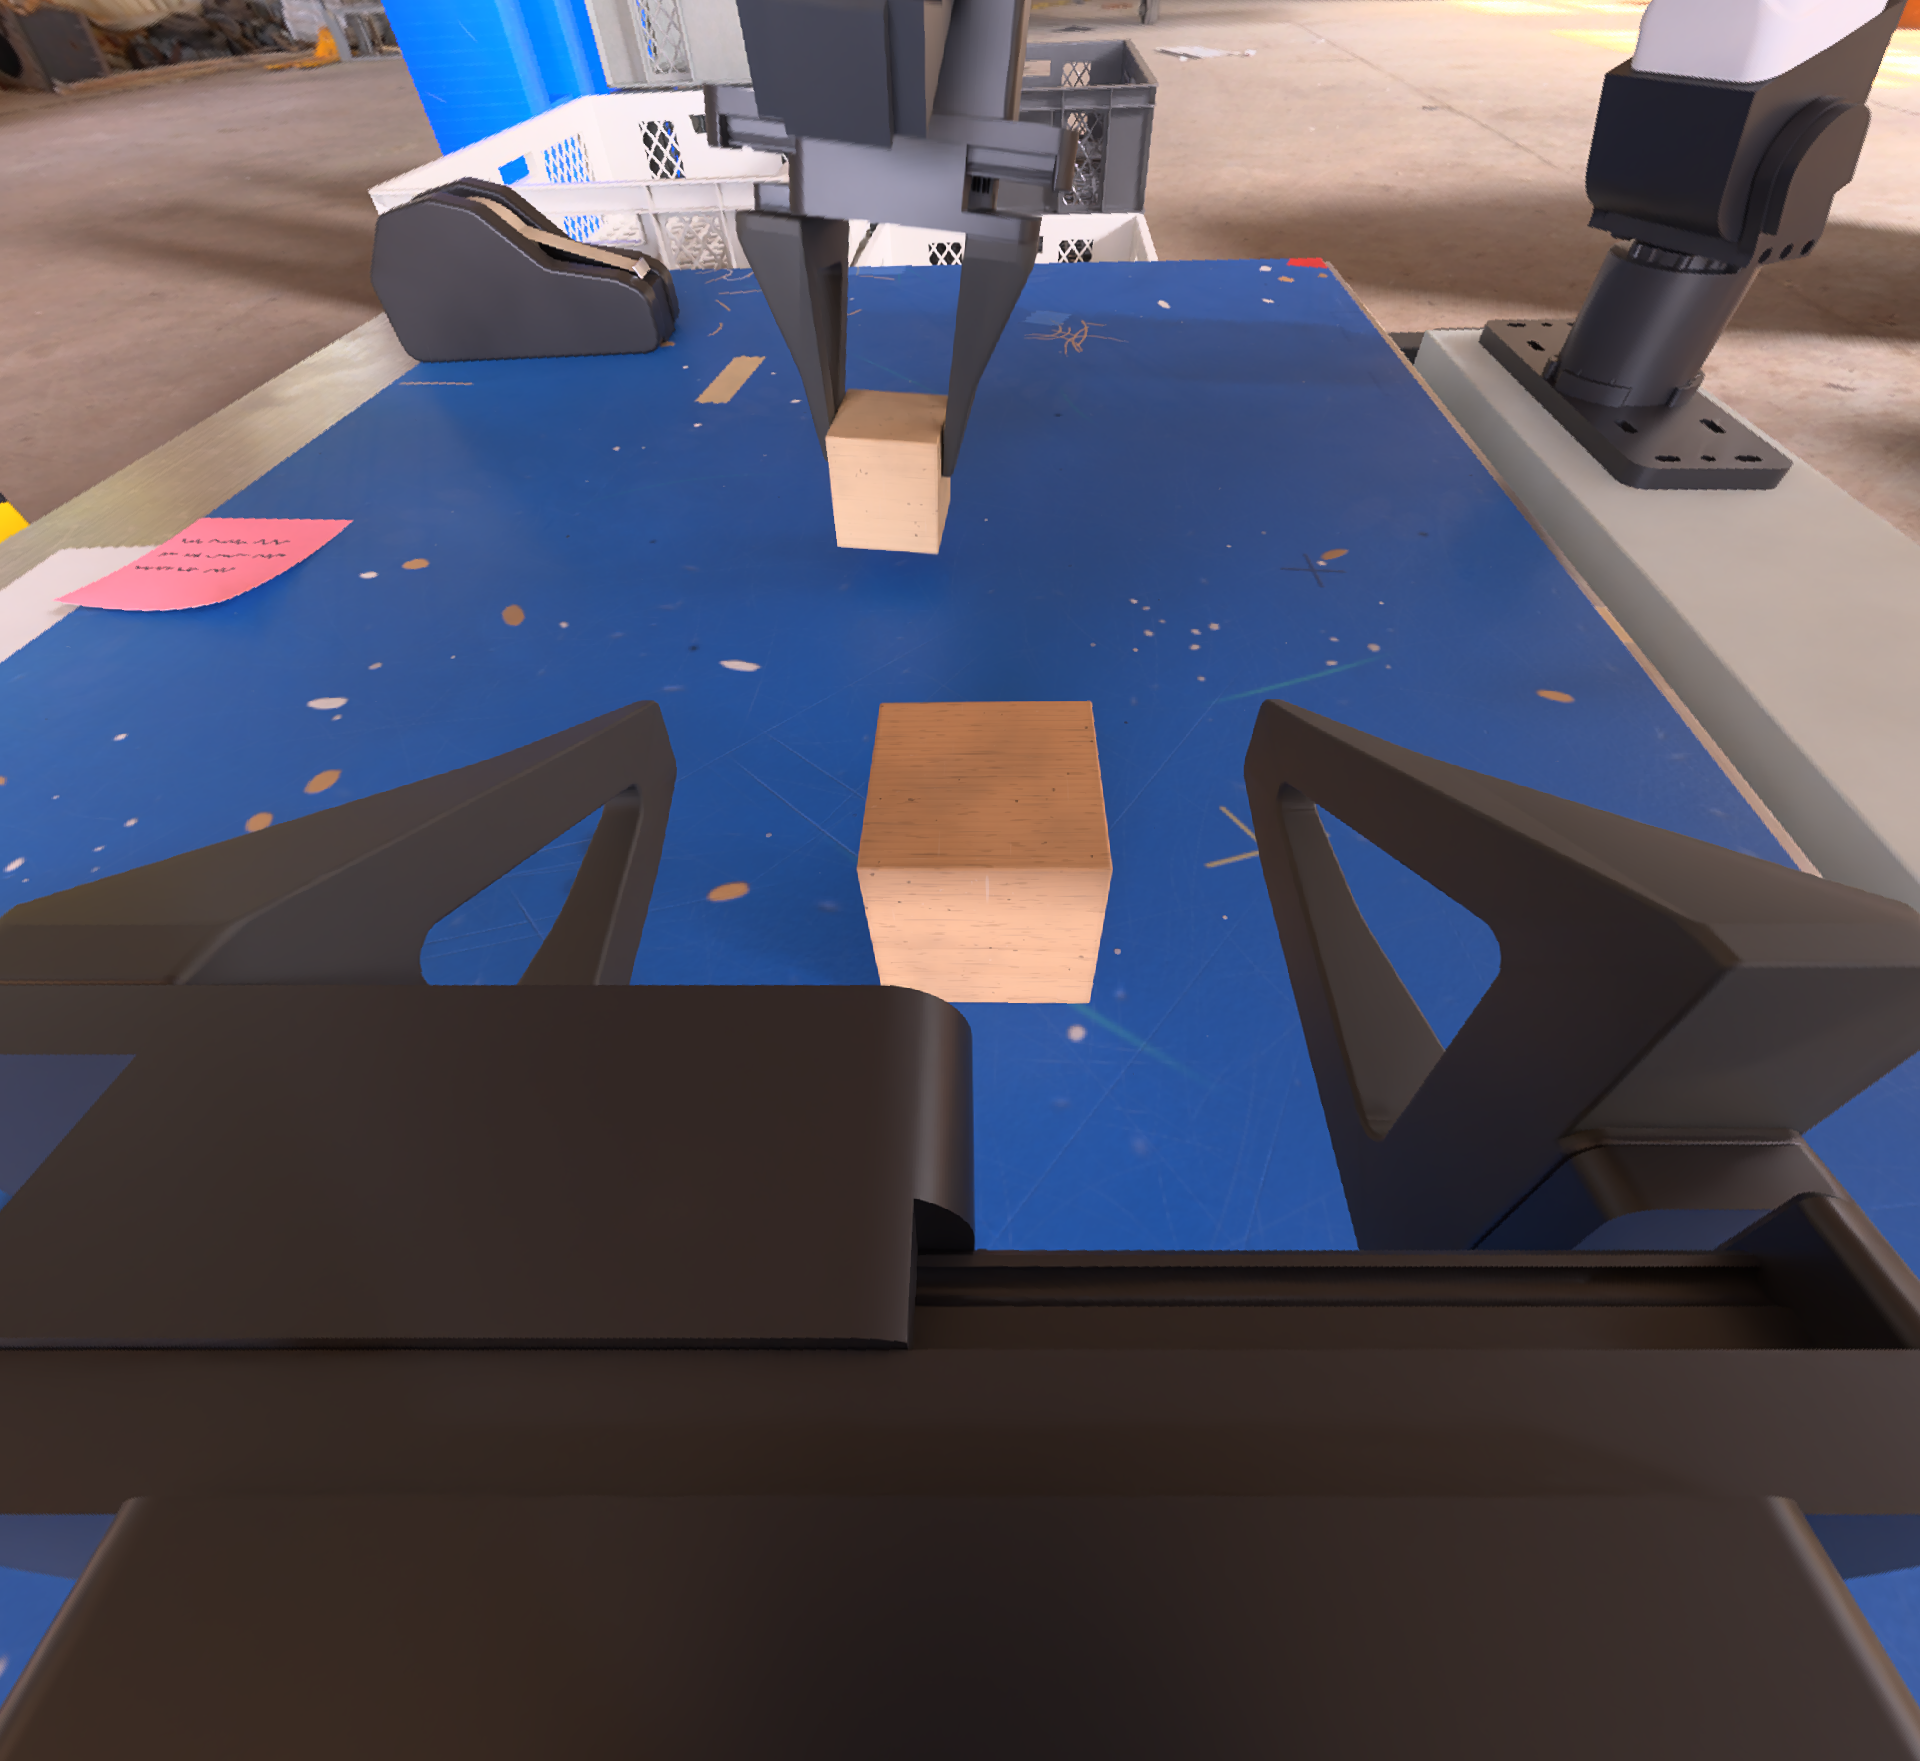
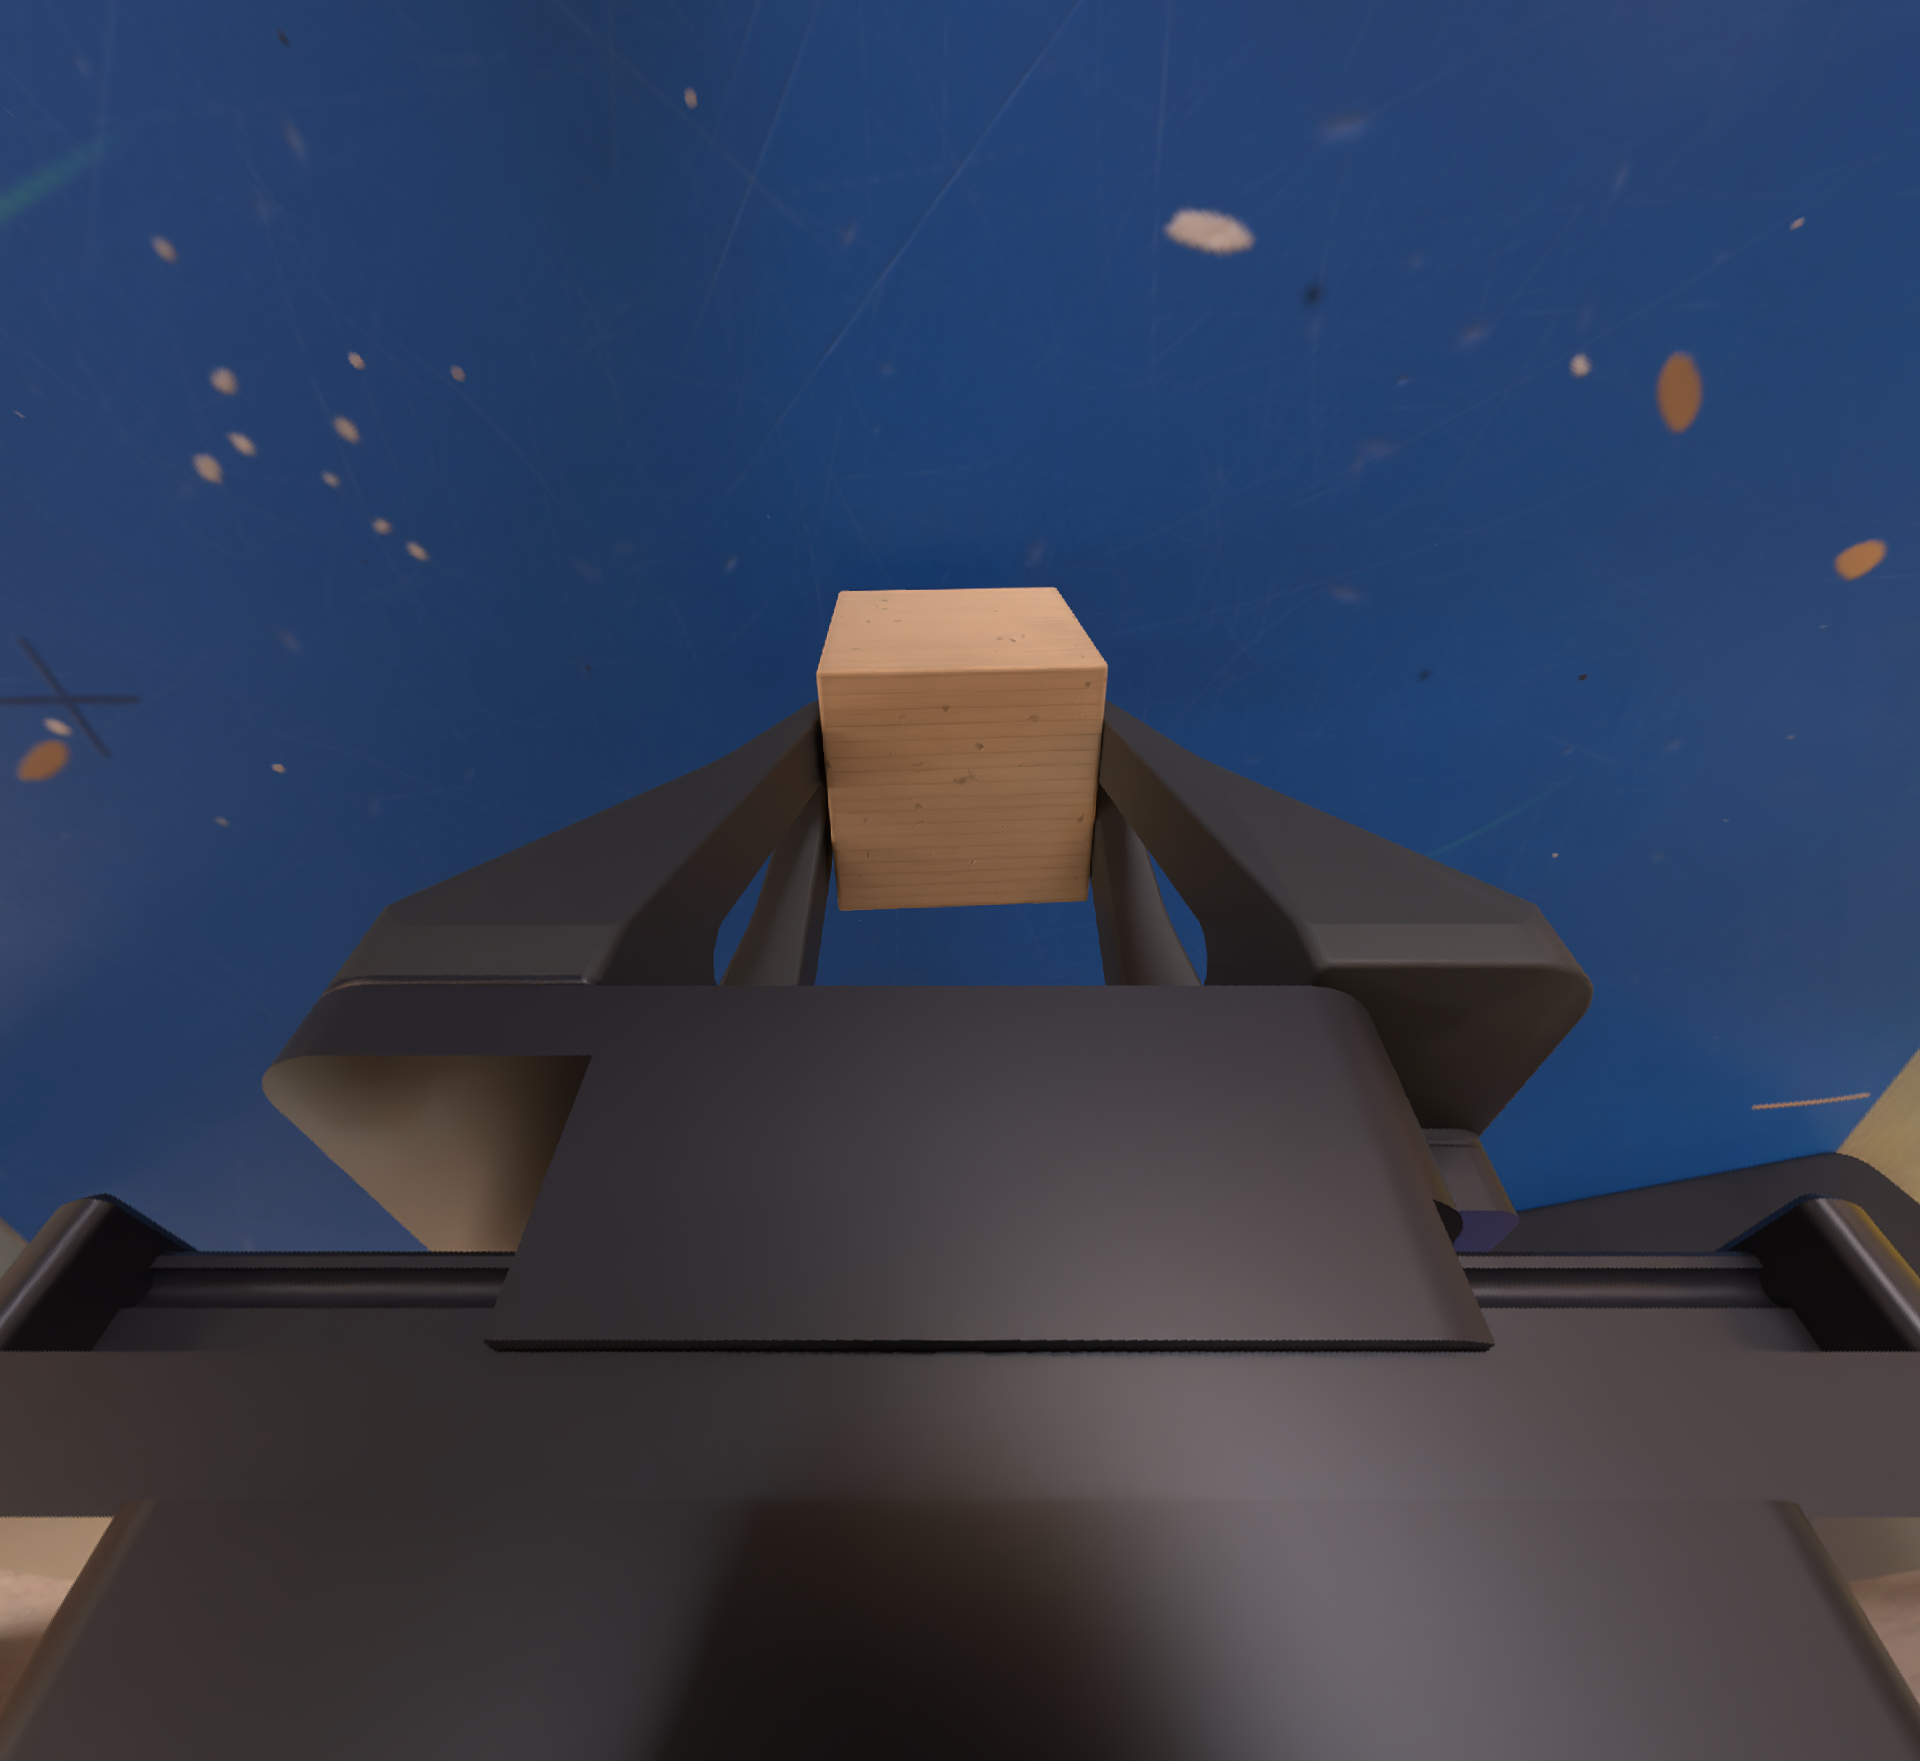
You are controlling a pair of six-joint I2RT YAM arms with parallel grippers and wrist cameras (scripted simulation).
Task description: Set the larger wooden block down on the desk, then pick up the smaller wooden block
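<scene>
The right gripper had its two fingers pressed against opposite sides of the smaller wooden block, clamped tight on it at the centre of the right wrist view. In the left wrist view that same gripper came straight down from the top of the frame, fingertips pinching the upper part of the small block; whether the block's underside touched the desk I could not tell for certain.

The left gripper had its fingers spread wide apart, holding nothing. Between them, touching neither finger, sat the larger wooden block, flat on the desk in the lower middle of the frame. The small block lay beyond it, higher in the frame and well apart from it, with bare blue surface between them.

Further out, the blue desk top was scratched and spotted with pale and tan flecks. A dark tape dispenser stood at the upper left, near the far edge. A pink note lay at the left edge, partly over a white sheet. At the upper right the base of the other arm was bolted to a grey rail beside the desk. Behind the desk, white and grey crates were stacked, beside a blue panel. Nothing stood in the way of either block.
</scene>
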